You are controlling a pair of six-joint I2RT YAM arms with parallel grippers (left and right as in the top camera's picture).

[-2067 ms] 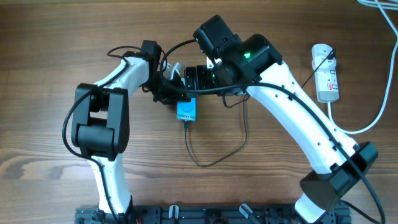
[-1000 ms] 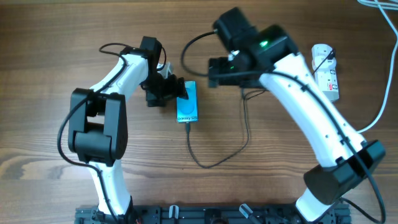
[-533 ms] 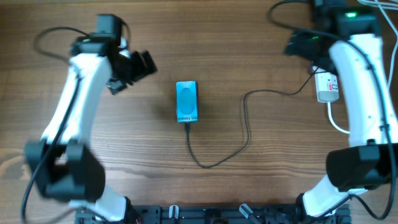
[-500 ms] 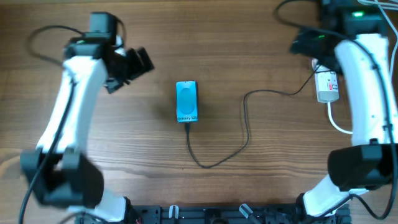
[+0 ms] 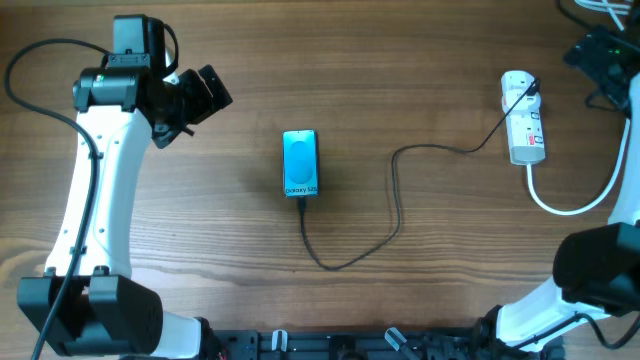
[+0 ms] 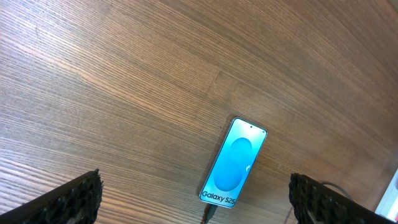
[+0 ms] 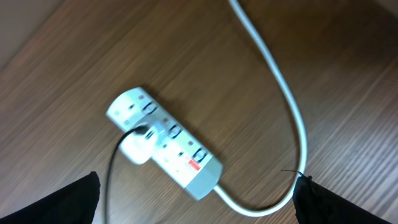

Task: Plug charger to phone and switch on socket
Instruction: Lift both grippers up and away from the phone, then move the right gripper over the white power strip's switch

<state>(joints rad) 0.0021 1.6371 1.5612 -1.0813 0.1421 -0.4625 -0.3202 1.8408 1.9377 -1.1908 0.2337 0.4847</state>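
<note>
Our left gripper [image 5: 213,95] hangs by the far left corner of the wooden table [image 5: 450,290], jaws wide open, holding nothing. Our right gripper [image 5: 592,58] is at the far right corner, wide open and empty too. The phone [image 5: 301,163] lies mid-table with the charger [image 5: 396,200] plugged in. The socket [image 5: 524,118] lies by the right edge.

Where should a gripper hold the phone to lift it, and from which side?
Probably across its two long edges, near the middle of the phone, coming straight down from above. It lies flat with the screen up, so only the thin sides offer a hold. The black cable leaves one short edge, so avoid that end.
</note>
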